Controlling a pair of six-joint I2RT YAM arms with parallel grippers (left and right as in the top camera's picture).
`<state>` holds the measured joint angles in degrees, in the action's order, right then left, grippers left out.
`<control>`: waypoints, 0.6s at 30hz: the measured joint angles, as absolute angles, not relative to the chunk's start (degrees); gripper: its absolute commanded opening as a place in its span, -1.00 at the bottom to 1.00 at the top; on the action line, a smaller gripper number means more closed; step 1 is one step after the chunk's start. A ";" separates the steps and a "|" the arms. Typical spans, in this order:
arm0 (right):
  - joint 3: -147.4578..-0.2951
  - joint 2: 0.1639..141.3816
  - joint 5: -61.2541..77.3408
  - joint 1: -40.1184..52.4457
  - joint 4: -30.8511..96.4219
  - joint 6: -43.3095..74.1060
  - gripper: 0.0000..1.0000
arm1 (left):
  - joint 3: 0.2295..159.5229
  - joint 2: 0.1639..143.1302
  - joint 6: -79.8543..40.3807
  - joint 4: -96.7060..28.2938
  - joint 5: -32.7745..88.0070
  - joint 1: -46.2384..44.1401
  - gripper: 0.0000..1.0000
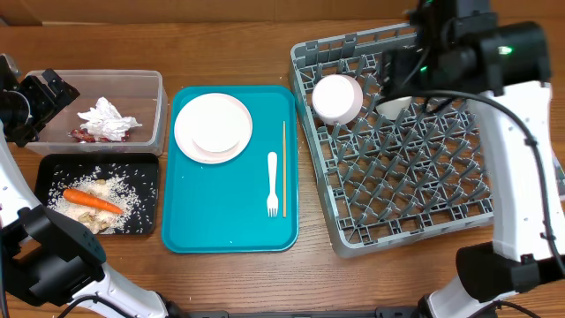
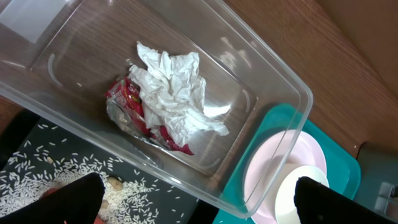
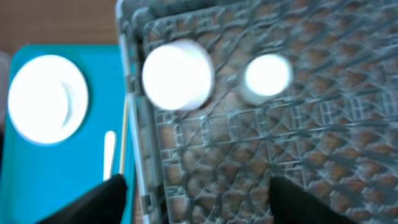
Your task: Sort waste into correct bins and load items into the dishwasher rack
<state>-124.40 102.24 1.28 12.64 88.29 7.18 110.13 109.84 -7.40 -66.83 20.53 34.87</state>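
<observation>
Right fingers (image 3: 96, 200) apart, empty, over large grey lattice rack (image 1: 415, 177), upper right; left fingers (image 2: 68, 199) apart too. Best next, I'd say: pinch round white bowl on pink plate by rim.

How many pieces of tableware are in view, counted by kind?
plate: 1, a pink plate with a white bowl on it
bowls: 2
cup: 1
fork: 1
chopstick: 1
Total: 6
</observation>
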 measured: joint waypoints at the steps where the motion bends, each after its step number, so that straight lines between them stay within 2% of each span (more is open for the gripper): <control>1: -122.28 102.24 1.96 13.67 87.24 7.44 0.38 | 110.13 109.84 -7.40 -66.83 20.51 34.87 0.99; 10: -98.85 103.28 4.67 22.31 71.85 8.80 0.39 | 110.13 109.84 -7.40 -66.83 20.53 34.87 1.00; 18: -89.69 103.68 5.78 26.63 60.80 8.99 0.38 | 110.13 109.84 -7.40 -66.83 20.51 34.87 1.00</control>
<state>-89.69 103.68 5.78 26.63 60.80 8.99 110.13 109.84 -7.40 -66.83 20.51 34.87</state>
